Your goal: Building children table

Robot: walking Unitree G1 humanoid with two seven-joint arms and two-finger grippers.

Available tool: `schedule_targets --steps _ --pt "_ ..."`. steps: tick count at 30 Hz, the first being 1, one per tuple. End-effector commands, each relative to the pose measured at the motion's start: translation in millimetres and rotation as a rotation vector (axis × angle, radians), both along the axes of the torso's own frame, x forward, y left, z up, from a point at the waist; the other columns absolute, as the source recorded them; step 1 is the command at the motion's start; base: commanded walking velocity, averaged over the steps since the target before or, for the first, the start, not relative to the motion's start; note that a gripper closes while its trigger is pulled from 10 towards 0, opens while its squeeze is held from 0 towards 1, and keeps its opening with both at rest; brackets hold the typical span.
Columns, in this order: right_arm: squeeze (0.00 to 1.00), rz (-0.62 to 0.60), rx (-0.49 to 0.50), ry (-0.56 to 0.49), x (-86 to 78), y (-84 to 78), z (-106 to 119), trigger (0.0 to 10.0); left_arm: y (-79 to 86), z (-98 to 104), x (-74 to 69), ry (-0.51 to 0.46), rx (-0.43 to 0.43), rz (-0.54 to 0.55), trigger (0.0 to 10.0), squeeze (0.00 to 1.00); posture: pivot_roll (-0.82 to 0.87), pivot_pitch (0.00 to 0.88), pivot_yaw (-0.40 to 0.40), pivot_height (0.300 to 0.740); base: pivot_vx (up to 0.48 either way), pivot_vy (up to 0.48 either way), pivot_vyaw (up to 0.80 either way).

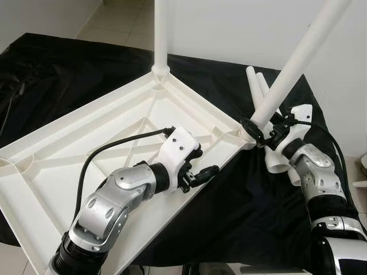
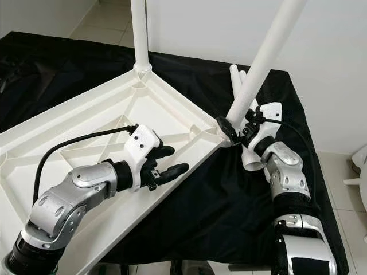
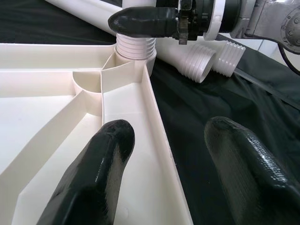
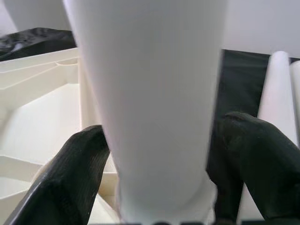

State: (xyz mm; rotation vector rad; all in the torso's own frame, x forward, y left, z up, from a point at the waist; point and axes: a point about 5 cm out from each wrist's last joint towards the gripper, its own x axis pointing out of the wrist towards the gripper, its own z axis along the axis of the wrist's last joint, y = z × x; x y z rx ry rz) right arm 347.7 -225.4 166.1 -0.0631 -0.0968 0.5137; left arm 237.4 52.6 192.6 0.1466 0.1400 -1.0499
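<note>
Ribbed white plastic tabletop (image 1: 69, 143) upside-down; right gripper (image 1: 259, 133) jaws pinching smooth round leg (image 1: 298, 60); left gripper (image 1: 198, 172) jaws spread over rim.

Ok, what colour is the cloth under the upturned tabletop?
Black. The cloth shows best in the right eye view, spread beneath the white tabletop.

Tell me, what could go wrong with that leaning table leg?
The right gripper holds a white leg that leans in its corner socket, so its thread may go in crooked and jam. The left gripper straddles the tabletop edge with open fingers, so the tabletop might slide on the black cloth when the leg turns.
</note>
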Motion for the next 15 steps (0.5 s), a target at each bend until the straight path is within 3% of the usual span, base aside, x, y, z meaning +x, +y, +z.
schedule_targets --steps 1,2,3,6,7,10,11,12,13,15 --pt "0.00 0.036 -0.015 0.008 1.9 -0.9 -1 10.0 -0.8 1 1.3 -0.008 0.002 0.012 10.0 0.00 0.08 0.113 -0.049 0.740 0.000 0.000 0.00" --pt "0.00 0.036 -0.015 0.008 1.9 -0.9 -1 10.0 -0.8 1 1.3 -0.008 0.002 0.012 10.0 0.00 0.08 0.113 -0.049 0.740 0.000 0.000 0.00" --pt "0.00 0.051 -0.022 0.010 6.0 0.1 0 8.4 -1.8 1 1.0 -0.007 0.002 0.007 10.0 0.00 0.08 0.111 -0.048 0.740 0.000 0.000 0.00" --pt "0.00 0.054 -0.024 0.010 7.7 0.4 0 8.9 -2.4 1 0.6 -0.007 0.002 0.004 10.0 0.00 0.08 0.111 -0.048 0.740 0.000 0.000 0.00" --pt "0.00 0.055 -0.022 0.007 9.3 0.4 2 5.1 -3.2 1 0.2 -0.004 0.001 0.001 10.0 0.00 0.08 0.112 -0.048 0.740 0.000 0.000 0.00" --pt "0.00 0.054 -0.024 0.001 10.4 0.5 3 5.0 -3.8 1 0.1 -0.003 -0.001 0.000 10.0 0.00 0.07 0.113 -0.048 0.740 0.000 0.000 0.00" --pt "0.00 0.054 -0.024 -0.004 11.7 0.5 4 3.1 -4.4 1 -0.1 -0.001 -0.003 -0.002 10.0 0.00 0.07 0.112 -0.047 0.740 0.000 0.000 0.00" --pt "0.00 0.055 -0.024 -0.008 12.5 0.4 5 3.1 -4.9 1 -0.1 -0.001 -0.004 -0.003 10.0 0.00 0.07 0.112 -0.047 0.740 0.000 0.000 0.00" --pt "0.00 0.055 -0.024 -0.009 13.1 0.2 6 1.4 -5.4 1 -0.3 0.000 -0.005 -0.004 10.0 0.00 0.07 0.113 -0.047 0.740 0.000 0.000 0.00" --pt "0.00 0.055 -0.024 -0.009 13.4 0.1 6 1.4 -5.6 1 -0.4 0.000 -0.005 -0.005 10.0 0.00 0.07 0.113 -0.047 0.740 0.000 0.000 0.00"
